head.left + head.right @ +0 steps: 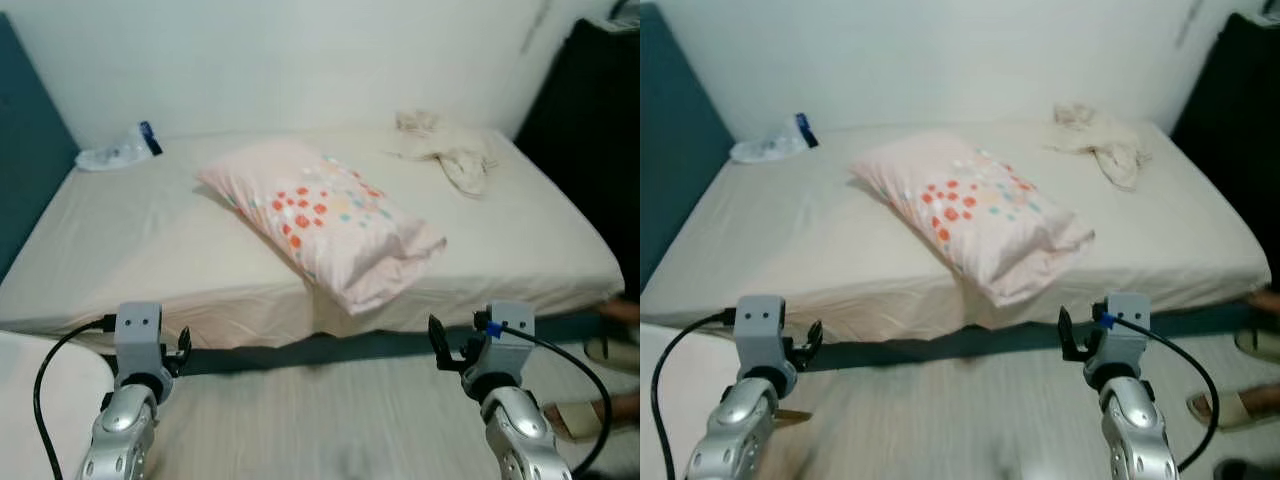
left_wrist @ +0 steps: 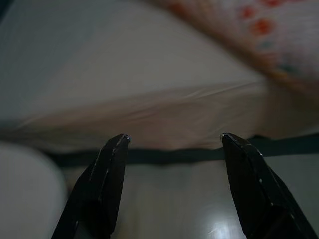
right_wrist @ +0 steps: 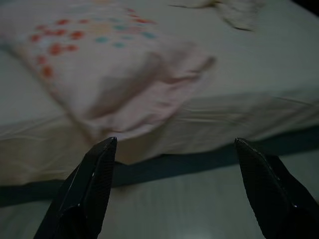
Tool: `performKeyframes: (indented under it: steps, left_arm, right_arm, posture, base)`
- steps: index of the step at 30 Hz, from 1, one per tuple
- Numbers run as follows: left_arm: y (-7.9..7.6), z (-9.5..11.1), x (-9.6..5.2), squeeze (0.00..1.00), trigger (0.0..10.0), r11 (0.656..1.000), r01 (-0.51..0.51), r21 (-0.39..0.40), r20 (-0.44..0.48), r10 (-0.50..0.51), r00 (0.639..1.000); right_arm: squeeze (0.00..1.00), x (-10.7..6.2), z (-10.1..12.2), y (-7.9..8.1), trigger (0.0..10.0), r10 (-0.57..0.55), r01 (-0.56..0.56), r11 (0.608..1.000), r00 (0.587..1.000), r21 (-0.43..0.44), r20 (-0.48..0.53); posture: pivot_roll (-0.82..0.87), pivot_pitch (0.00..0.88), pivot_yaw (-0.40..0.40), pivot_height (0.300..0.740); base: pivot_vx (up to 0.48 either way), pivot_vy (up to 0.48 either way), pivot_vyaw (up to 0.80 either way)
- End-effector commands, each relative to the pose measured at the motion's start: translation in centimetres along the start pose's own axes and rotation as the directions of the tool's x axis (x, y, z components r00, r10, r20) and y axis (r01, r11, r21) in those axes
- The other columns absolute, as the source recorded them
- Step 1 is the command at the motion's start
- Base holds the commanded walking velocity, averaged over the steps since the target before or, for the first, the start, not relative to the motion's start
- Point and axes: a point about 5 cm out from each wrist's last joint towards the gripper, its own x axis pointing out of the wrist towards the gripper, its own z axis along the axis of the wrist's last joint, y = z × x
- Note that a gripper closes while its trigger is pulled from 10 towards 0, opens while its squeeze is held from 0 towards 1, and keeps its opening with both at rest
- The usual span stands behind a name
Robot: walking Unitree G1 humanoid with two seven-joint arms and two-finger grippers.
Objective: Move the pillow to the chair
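The bed (image 1: 150,240) takes up most of the room in front of the robot, covered in a plain cream sheet and pushed against a white wall, with a dark blue panel at its left end. On it, roughly in the middle and lying at an angle, is the pillow (image 1: 325,218), pale pink with a scatter of red, orange and teal spots; its nearer corner hangs just over the front edge of the mattress. Further back on the right lies a crumpled cream cloth (image 1: 448,152), and in the far left corner a clear plastic bag (image 1: 118,150) with a dark blue bit on it. Down on the pale floor to the right is a sandal (image 1: 1230,408). Both arms are held low in front of the bed, short of it. The left gripper (image 2: 172,144) is spread wide with nothing between its fingers, and the right gripper (image 3: 174,144) likewise, pointed at the bed's front side, to the right of the pillow's overhanging corner.
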Motion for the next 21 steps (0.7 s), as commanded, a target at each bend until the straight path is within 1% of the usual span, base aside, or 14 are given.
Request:
performKeyframes:
  steps: [1,3,5,11,15,20,21]
  left_arm:
    - [-0.9,-0.4,0.1,0.00,10.0,0.999,0.035,0.000,-0.011,-0.035,0.999]
    - [-1.1,-0.5,0.2,0.00,10.0,0.999,0.044,0.006,-0.014,-0.044,0.999]
    - [-1.7,-0.3,0.3,0.00,10.0,0.998,0.064,0.015,-0.008,-0.064,0.998]
    - [-2.5,0.2,0.7,0.00,10.0,0.997,0.082,0.005,0.011,-0.082,0.997]
    - [-2.6,0.5,0.9,0.00,10.0,0.996,0.089,-0.002,0.021,-0.089,0.996]
    - [-3.0,0.9,1.0,0.00,10.0,0.994,0.110,-0.010,0.042,-0.110,0.993]
    - [-3.1,0.9,1.1,0.00,10.0,0.993,0.122,-0.010,0.043,-0.121,0.992]
  right_arm:
    - [0.00,0.1,0.0,0.0,10.0,-0.003,0.003,1.000,1.000,0.000,0.001]
    - [0.00,0.2,0.1,0.1,10.0,0.003,-0.003,1.000,1.000,-0.001,0.004]
    - [0.00,0.4,0.1,0.6,10.0,0.014,-0.014,1.000,1.000,-0.006,0.008]
    - [0.00,1.0,0.5,1.4,10.0,0.026,-0.026,1.000,0.999,-0.005,0.028]
    - [0.00,1.1,0.7,1.7,10.0,0.039,-0.038,0.999,0.998,-0.011,0.044]
    - [0.00,1.0,0.4,2.4,10.0,0.058,-0.057,0.998,0.998,-0.027,0.037]
    - [0.00,1.0,0.3,2.4,10.0,0.060,-0.059,0.998,0.998,-0.031,0.035]
  posture:
    - [-0.10,0.109,0.050,0.740]
    - [-0.10,0.109,0.050,0.740]
    - [-0.10,0.107,0.054,0.740]
    - [-0.10,0.102,0.055,0.740]
    - [-0.10,0.102,0.054,0.740]
    - [-0.10,0.099,0.055,0.740]
    - [-0.10,0.095,0.055,0.740]
  base:
    - [0.000,0.000,-0.71]
    - [0.000,0.000,-0.71]
    - [0.000,0.000,-0.71]
    - [0.000,0.000,-0.68]
    - [0.000,0.000,0.00]
    - [0.000,0.000,0.00]
    - [0.307,0.000,0.00]
